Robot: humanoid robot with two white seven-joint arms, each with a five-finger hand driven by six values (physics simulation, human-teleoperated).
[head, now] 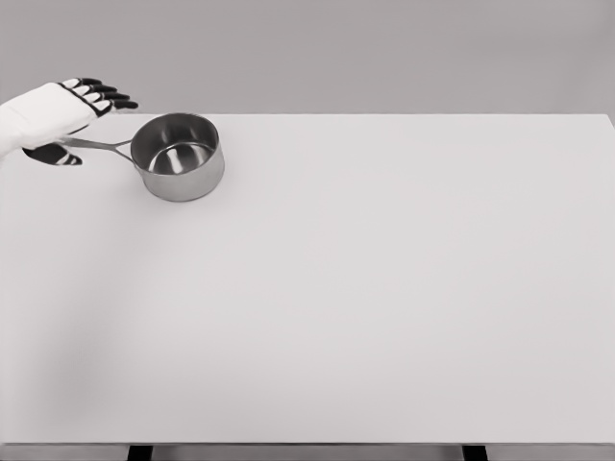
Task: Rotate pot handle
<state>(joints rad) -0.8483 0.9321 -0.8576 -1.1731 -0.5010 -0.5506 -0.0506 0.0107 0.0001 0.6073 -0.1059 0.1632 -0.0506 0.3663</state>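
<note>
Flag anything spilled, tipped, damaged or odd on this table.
Nothing stands out. The steel saucepan sits upright and empty at the table's far left, handle pointing left under the left hand, its fingers extended.

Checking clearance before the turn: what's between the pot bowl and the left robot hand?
Only the pot's handle, in the head view. It runs from the bowl left to the left robot hand, whose fingers are extended above it.

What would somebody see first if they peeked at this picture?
First, the shiny metal pot standing upright near the far left corner of the big white table. Its thin handle points left, and the robot's left hand sits right at its end, dark-tipped fingers stretched out above it.
</note>
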